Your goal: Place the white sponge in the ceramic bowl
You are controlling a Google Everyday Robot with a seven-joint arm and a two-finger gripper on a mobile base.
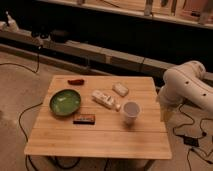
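The white sponge [120,89] lies flat on the wooden table [100,140], right of centre near the far edge. The ceramic bowl [65,102], green and glossy with pale smudges inside, sits on the table's left side. My white arm [187,87] comes in from the right. My gripper [165,114] hangs down at the table's right edge, right of the white cup [131,111] and well away from both the sponge and the bowl. It holds nothing that I can see.
A longer white packet with markings [103,98] lies between the bowl and the sponge. A small red item [76,81] lies behind the bowl. A dark flat bar [84,119] lies in front of it. Cables run over the floor [192,137]. A low ledge [100,52] runs behind the table.
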